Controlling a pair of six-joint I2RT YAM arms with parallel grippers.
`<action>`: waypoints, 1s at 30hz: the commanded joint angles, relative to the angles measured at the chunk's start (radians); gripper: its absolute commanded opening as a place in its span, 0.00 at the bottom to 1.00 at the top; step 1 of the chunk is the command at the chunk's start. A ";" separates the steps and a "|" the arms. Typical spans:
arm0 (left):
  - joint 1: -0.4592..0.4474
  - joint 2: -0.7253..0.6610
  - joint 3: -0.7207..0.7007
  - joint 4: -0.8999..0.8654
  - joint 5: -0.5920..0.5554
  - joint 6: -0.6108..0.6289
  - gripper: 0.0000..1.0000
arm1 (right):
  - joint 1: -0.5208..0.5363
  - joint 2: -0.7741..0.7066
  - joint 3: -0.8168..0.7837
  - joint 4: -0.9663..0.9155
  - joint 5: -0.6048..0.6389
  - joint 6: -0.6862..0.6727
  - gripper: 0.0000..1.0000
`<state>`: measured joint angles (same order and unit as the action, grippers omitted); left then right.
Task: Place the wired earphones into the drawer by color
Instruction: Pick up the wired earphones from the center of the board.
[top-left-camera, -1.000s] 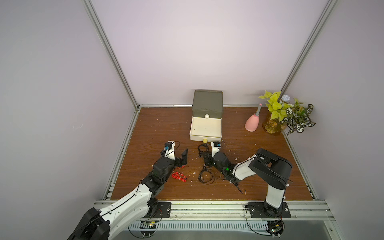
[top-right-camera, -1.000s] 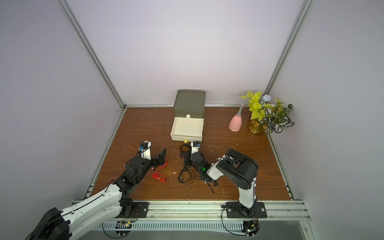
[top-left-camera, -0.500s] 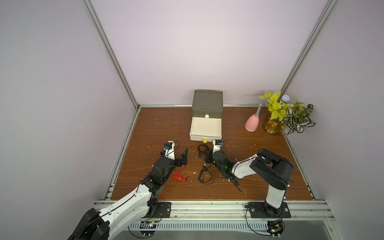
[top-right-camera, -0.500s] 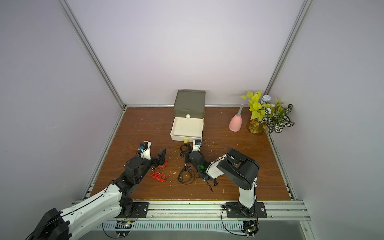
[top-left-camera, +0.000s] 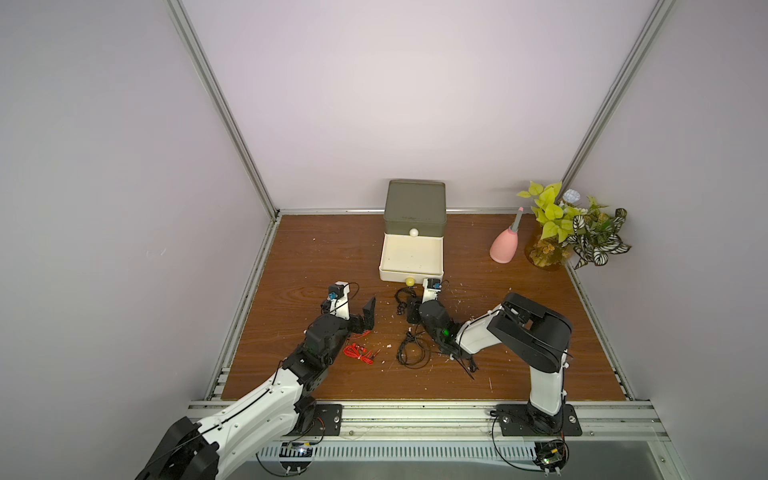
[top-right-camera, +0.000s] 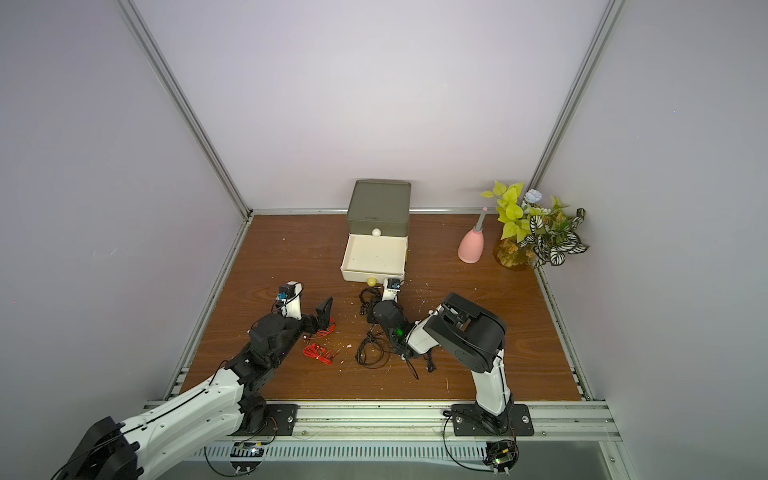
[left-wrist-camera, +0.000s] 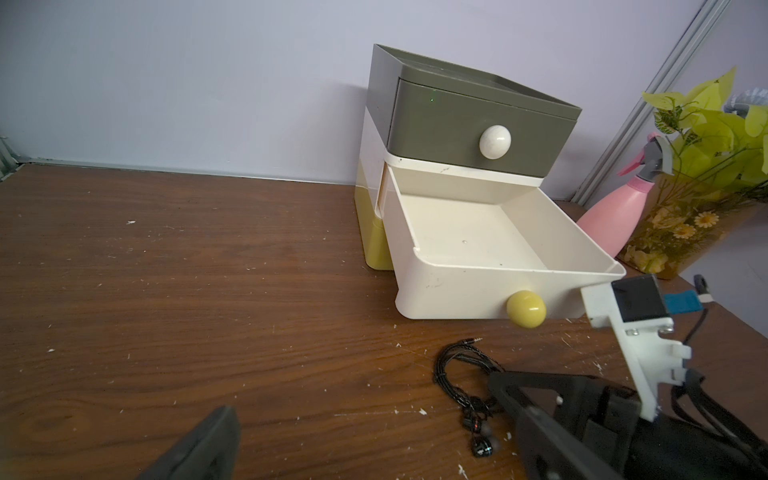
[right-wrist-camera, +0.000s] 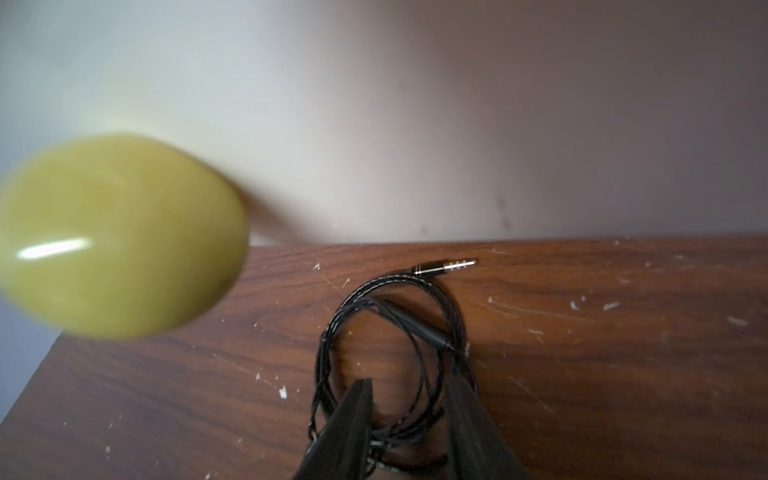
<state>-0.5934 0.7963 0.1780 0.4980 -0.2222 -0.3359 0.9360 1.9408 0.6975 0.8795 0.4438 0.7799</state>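
Right gripper (right-wrist-camera: 409, 386) is partly open, fingers straddling black earphones (right-wrist-camera: 432, 336) on the desk (top-left-camera: 324, 257), at 6 o'clock of the pulled-out cream drawer (top-left-camera: 409, 275). Left gripper (top-left-camera: 355, 318) gapes wide, holding nothing, red earphones (top-left-camera: 357, 353) at its 6.

both top views are bright, evenly lit and sharp, with soft shadows. in the right wrist view the yellow knob (right-wrist-camera: 120, 232) is blurred, with a glare streak.
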 joint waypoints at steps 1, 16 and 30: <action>0.010 -0.006 -0.004 0.021 0.005 0.001 1.00 | 0.006 0.019 0.020 -0.008 0.011 -0.002 0.29; 0.010 -0.018 -0.009 0.021 -0.002 0.003 1.00 | 0.007 -0.080 -0.076 0.052 -0.055 -0.017 0.00; 0.010 -0.042 -0.018 0.020 -0.016 0.009 1.00 | 0.007 -0.289 -0.162 0.014 -0.127 -0.077 0.00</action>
<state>-0.5934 0.7677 0.1761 0.4984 -0.2253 -0.3355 0.9367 1.7027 0.5415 0.9066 0.3367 0.7380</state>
